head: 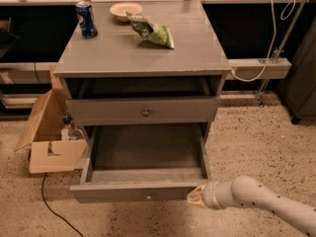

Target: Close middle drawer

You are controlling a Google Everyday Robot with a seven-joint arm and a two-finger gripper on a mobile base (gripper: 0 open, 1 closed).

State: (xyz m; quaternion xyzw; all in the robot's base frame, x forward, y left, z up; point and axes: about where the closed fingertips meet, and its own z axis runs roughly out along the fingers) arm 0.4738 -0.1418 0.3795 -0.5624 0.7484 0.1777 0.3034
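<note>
Grey wood made up the cabinet [143,48] we faced, and its middle drawer [123,192] stood pulled far out toward six o'clock. Our gripper [195,197] sat at five o'clock, against the drawer front's right end; it was pressed together. A green bag [154,32] lay at twelve.

one arm [266,201] extends from the lower right corner, white with dark specks, lying near level and pointing left. gripper [196,197] at its tip, yellowish, low in view, just right of centre.
</note>
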